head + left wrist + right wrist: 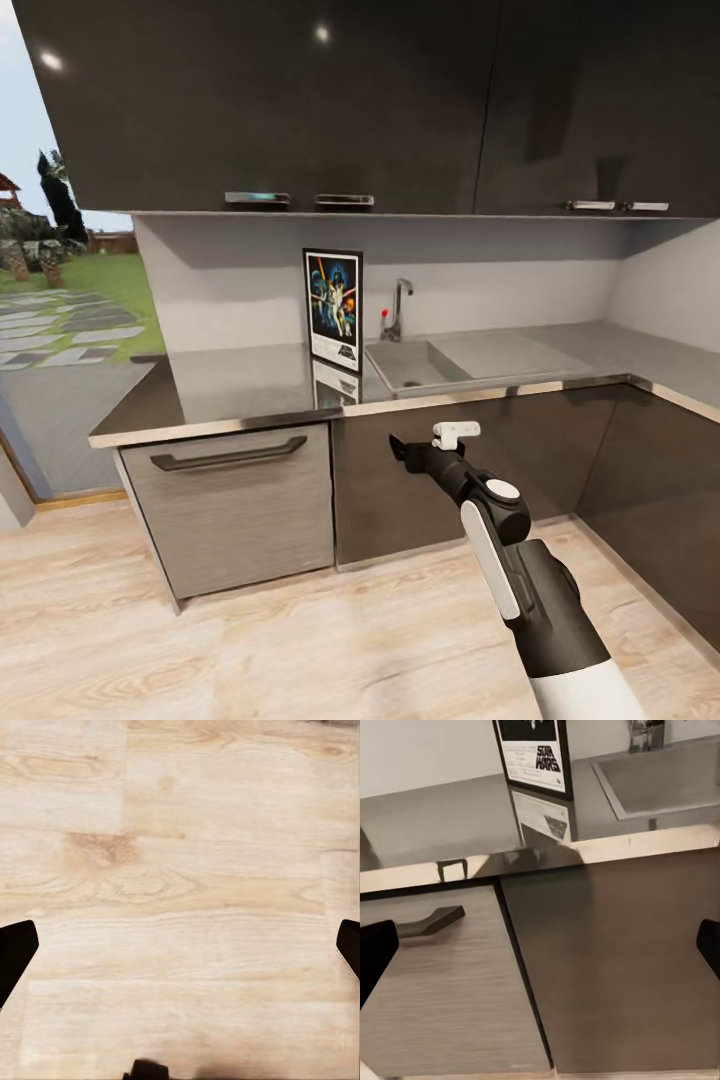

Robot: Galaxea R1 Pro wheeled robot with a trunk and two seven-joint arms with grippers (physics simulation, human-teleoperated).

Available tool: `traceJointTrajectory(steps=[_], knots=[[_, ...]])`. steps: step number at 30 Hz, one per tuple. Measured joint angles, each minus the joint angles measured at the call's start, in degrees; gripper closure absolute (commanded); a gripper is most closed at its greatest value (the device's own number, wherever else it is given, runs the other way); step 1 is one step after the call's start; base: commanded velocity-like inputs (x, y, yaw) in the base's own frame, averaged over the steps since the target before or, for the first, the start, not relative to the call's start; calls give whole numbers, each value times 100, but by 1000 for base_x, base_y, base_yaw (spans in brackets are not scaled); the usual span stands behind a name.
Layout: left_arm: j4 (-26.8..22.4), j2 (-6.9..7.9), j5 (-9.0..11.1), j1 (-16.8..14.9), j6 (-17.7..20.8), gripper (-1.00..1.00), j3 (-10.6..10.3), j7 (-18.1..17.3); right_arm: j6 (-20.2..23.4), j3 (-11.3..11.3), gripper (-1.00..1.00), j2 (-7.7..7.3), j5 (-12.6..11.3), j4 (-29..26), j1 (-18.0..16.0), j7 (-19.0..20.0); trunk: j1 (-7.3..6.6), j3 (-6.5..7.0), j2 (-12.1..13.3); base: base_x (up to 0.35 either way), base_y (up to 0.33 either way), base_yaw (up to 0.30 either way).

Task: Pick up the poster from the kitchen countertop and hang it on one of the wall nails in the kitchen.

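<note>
The poster (333, 308) stands upright on the kitchen countertop (230, 385), clear of the wall, just left of the sink; its reflection shows in the glossy slab. Its white title strip (534, 754) appears in the right wrist view above the countertop (435, 825). My right gripper (402, 452) hangs open in front of the cabinet doors, below the counter edge and short of the poster, with nothing between its fingers (375, 952). My left gripper (180, 949) is open and empty over the wooden floor. The wall nails are out of view.
A steel sink (415, 362) and chrome tap (400, 305) sit right of the poster. Dark upper cabinets (350, 100) overhang the counter. A drawer with a bar handle (228, 455) lies below. The counter turns along the right wall (680, 385). Glazing to a garden (60, 300) is at left.
</note>
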Motion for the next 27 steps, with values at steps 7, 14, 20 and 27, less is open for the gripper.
traceJointTrajectory(steps=[7, 14, 20, 27], knots=[[-5, 0, 0, 0, 0, -100, 0, 0, 0, 1, -100, 0, 0, 0, -2, 0, 0, 0, 0, 336, 0, 0], [-9, 0, 0, 0, 0, -100, 0, 0, 0, 1, -100, 0, 0, 0, -2, 0, 0, 0, 0, 336, 0, 0], [-8, 0, 0, 0, 0, -100, 0, 0, 0, -2, -100, 0, 0, 6, -1, 0, 0, 0, 0, 336, 0, 0], [-9, 0, 0, 0, 0, -100, 0, 0, 0, -4, -100, 0, 0, 16, -1, 0, 0, 0, 0, 336, 0, 0]])
